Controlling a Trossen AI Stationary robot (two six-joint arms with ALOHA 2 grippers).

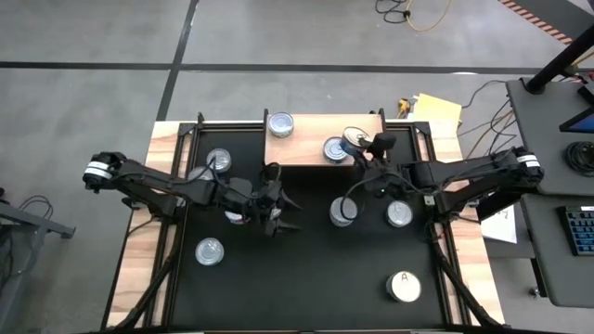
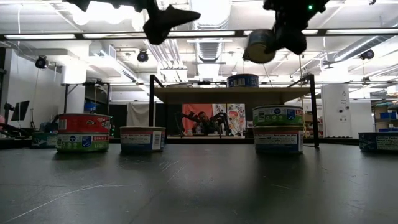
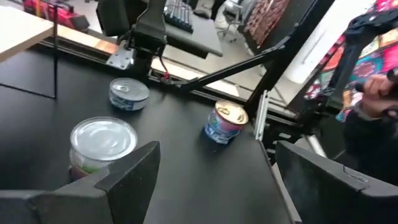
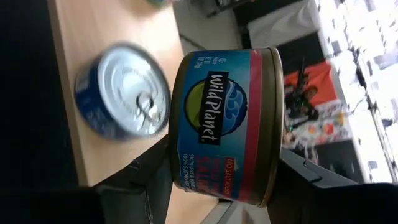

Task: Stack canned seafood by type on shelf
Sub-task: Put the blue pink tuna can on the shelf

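Right wrist view: a Wild Planet tin (image 4: 225, 124), stiff, smooth, likely slippery, is gripped across its side wall by the right pincer (image 4: 217, 177) above the shelf (image 4: 99, 81), at two o'clock of a blue tin (image 4: 121, 90); the left pincer (image 1: 278, 211) is held open.

Robotics lab / test hall, not a home. Bare grey concrete floor (image 1: 83, 139) w/ dark taped lines, loose cables (image 1: 413, 13) lying on it. Low view: high open ceiling w/ strip lights (image 2: 37, 36), exposed ducting (image 2: 208, 46), big open room behind the tabletop (image 2: 199, 186). Desk (image 1: 548, 139) beside the tabletop's right edge carries a keyboard (image 1: 579, 230). Posters (image 2: 227, 118) on far wall.
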